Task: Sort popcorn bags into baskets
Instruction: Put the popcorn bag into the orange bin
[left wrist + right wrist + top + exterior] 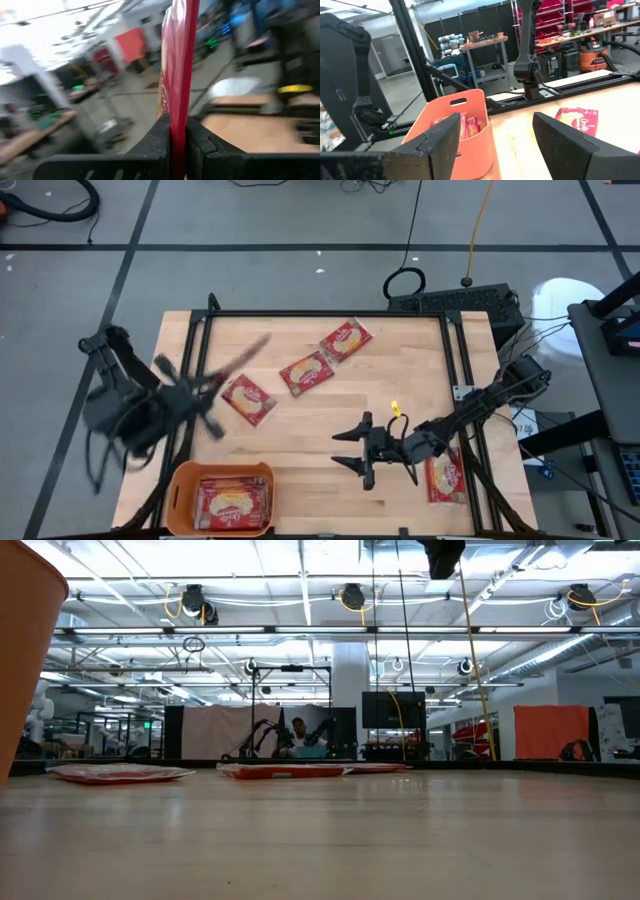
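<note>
Popcorn bags, flat rectangular red packets with a yellow-cream picture in the middle, lie in several places. Three rest on the pale wooden table top (300, 430) toward its far half (248, 398) (306, 373) (345, 341), one lies near the right edge by the right arm (443, 478), and a few already sit in the orange plastic rectangular tub with rounded corners (180, 485) at the near left corner.

The left gripper (177, 132), blurred and swinging off the table's left side in the high view, is clamped on one packet (177, 65), which stands edge-on between the pinched fingers; the packet looks thin and holds itself fairly straight.

The right gripper (372, 452) hovers well above the near middle of the table with its fingers partly open and nothing between them.

Judging by their look, the packets are light, thin and somewhat flexible, with a glossy film that could slide in a loose pinch. Lying flat, they offer little to grab from above, so an edge or corner seems the sensible hold, with the fingers straddling the thin side as the left gripper does. Squeezing hard is unlikely to harm them much, though the contents may crush
</note>
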{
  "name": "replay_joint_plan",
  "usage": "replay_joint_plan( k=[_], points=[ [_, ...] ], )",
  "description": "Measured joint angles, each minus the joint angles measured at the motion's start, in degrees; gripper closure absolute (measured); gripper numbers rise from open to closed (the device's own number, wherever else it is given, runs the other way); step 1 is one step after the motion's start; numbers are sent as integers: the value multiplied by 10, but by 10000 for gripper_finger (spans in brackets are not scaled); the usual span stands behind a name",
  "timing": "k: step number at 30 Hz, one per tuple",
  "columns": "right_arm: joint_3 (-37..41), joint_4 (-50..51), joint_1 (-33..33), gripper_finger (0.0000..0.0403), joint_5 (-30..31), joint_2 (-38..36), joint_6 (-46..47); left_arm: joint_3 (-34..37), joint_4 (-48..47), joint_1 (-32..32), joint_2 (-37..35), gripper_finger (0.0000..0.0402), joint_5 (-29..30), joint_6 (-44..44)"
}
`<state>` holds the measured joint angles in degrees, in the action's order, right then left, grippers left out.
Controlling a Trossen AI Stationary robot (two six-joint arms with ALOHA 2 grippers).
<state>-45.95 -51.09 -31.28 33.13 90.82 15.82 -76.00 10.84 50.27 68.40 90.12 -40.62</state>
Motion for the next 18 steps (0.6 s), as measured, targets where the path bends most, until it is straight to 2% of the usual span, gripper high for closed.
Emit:
replay_joint_plan(
  k=[2, 5, 9, 15, 18],
  points=[
    [0, 1, -4, 161, -1, 0, -5, 14, -5, 33, 2, 371, -19, 68],
    [0, 2, -4, 161, -2, 0, -17, 46, -32, 48, 2, 366, -92, 178],
    [0, -1, -2, 161, -1, 0, -19, 91, -115, 27, 3, 375, -206, 342],
    [0, 2, -3, 161, -1, 0, -15, 120, -280, -43, 10, 377, -455, 555],
    [0, 4, -3, 161, -1, 0, -12, 118, -351, -51, 12, 367, -520, 622]
  ],
)
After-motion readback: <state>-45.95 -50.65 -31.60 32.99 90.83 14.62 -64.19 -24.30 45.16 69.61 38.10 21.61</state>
